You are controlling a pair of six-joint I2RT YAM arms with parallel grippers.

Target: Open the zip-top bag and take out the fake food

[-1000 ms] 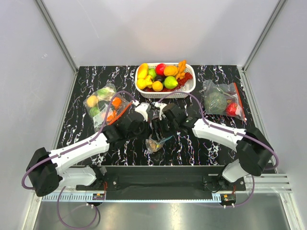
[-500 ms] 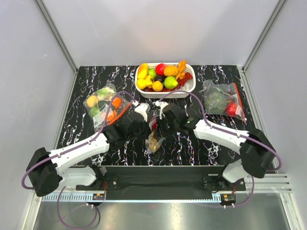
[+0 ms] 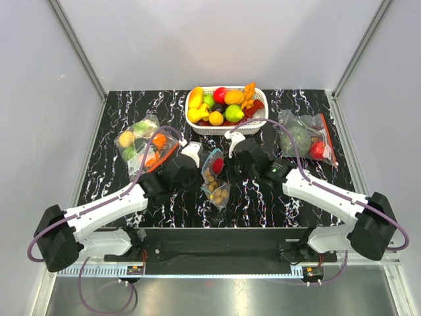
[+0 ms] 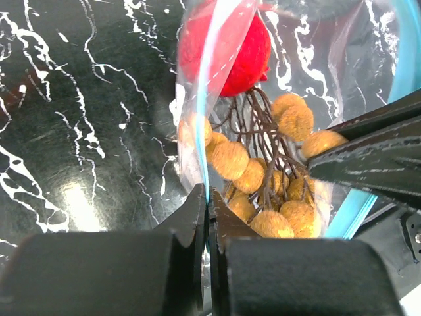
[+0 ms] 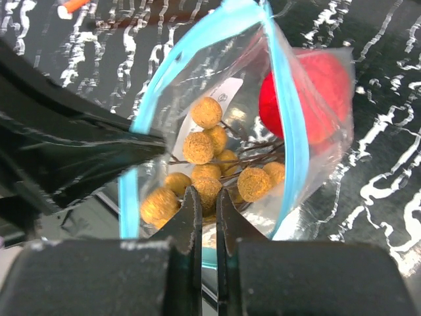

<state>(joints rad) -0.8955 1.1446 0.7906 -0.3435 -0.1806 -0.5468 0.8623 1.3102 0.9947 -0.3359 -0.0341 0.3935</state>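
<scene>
table (image 3: pixel 145 105): black marbled, with a white basket (image 3: pixel 223 129) of mixed fruit at the far side and an orange-zipped bag at each flank (image 3: pixel 145 141) (image 3: pixel 302 139).

zip-top bag (image 3: pixel 215 176): held between the two arms at mid-table, in front of the basket. the teal strip is seen parted into a loop, so the mouth is judged open.

left claw (image 4: pixel 209 197): pressed together, pinching one lip of the bag at the strip.

right claw (image 5: pixel 208 197): reaching in through the mouth, closed on one of the tan balls.

red fruit (image 4: pixel 227 49) and bunch of tan balls (image 5: pixel 198 147): both inside the bag.

risks: only the left claw holds the lip, so the mouth may collapse. the thin lip may slip from a pinch if pulled wider. if the bag is tipped, the fruit may roll off.
</scene>
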